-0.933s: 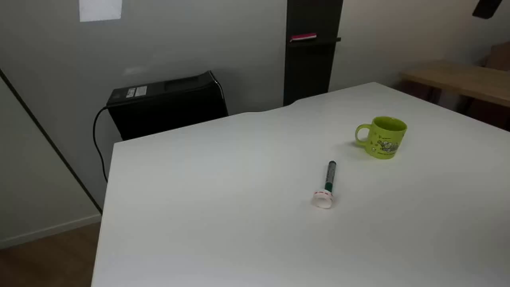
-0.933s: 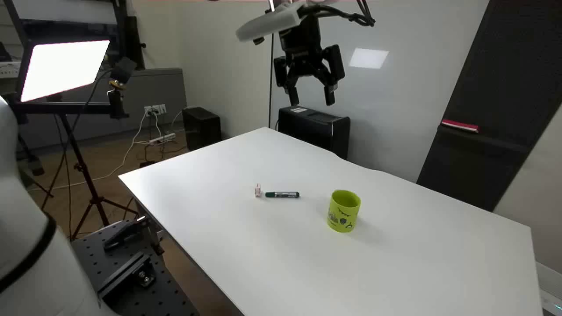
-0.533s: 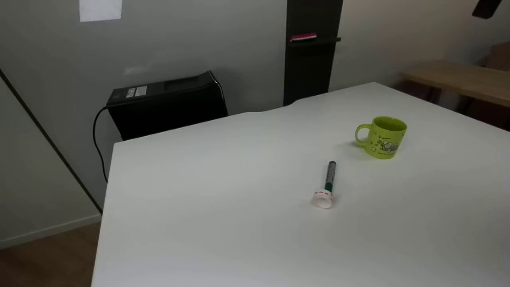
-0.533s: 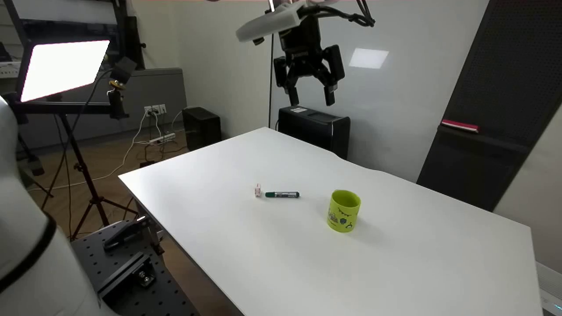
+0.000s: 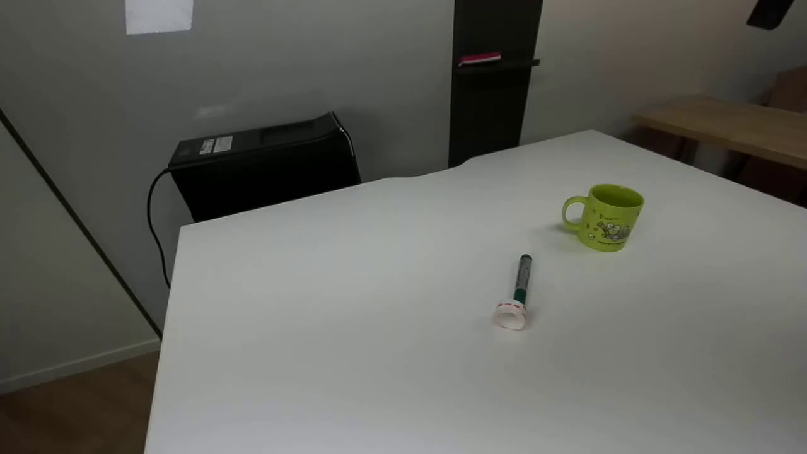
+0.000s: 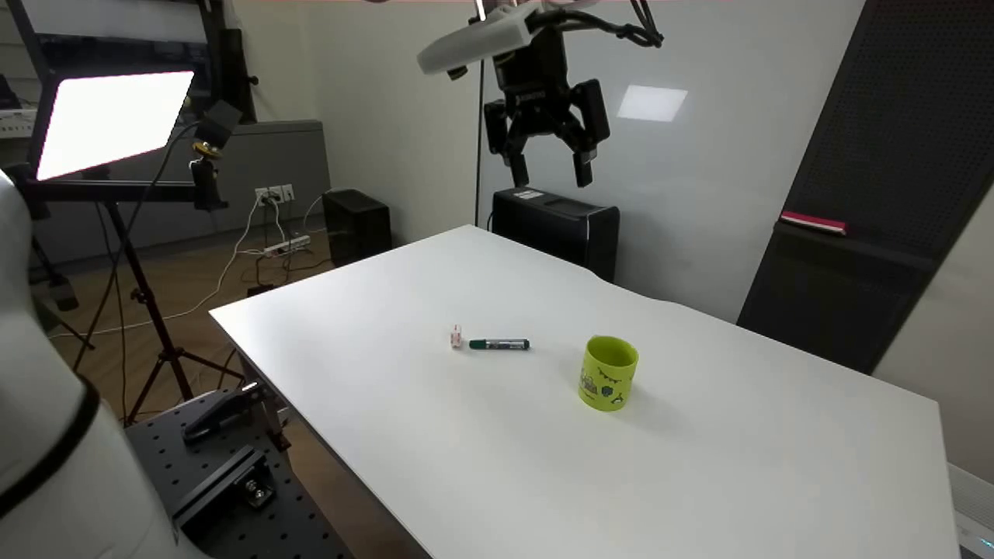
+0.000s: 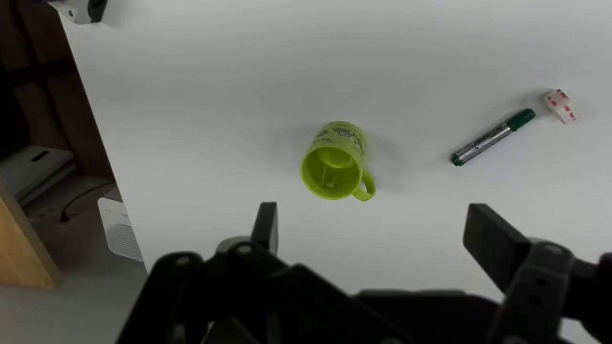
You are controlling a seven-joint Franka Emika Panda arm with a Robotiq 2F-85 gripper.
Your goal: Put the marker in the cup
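White tbl (image 6: 722, 466): marker (image 6: 499, 344) nr cup (image 6: 607, 379), not in. My gripper (image 6: 551, 177) spread, empty. I'd say 0 done; pick + drop remain.

No word can be read for certain; every print is too small or blurred; in an exterior view the cup (image 5: 604, 221) carries a short line of dark lettering above its cartoon drawing and a finer line below – neither legible; the black box (image 5: 271, 180) bears two white labels (image 5: 222, 144) on its top, their print unreadable; in the wrist view the marker (image 7: 487, 139) has dark print along its silver barrel, too fine to spell out; the whitish-pink ring (image 7: 560, 106) repeats red marks along its band – letters or plain signs, cannot tell; on the gripper (image 6: 552, 171) a faint pale line resembles lettering, blurred.
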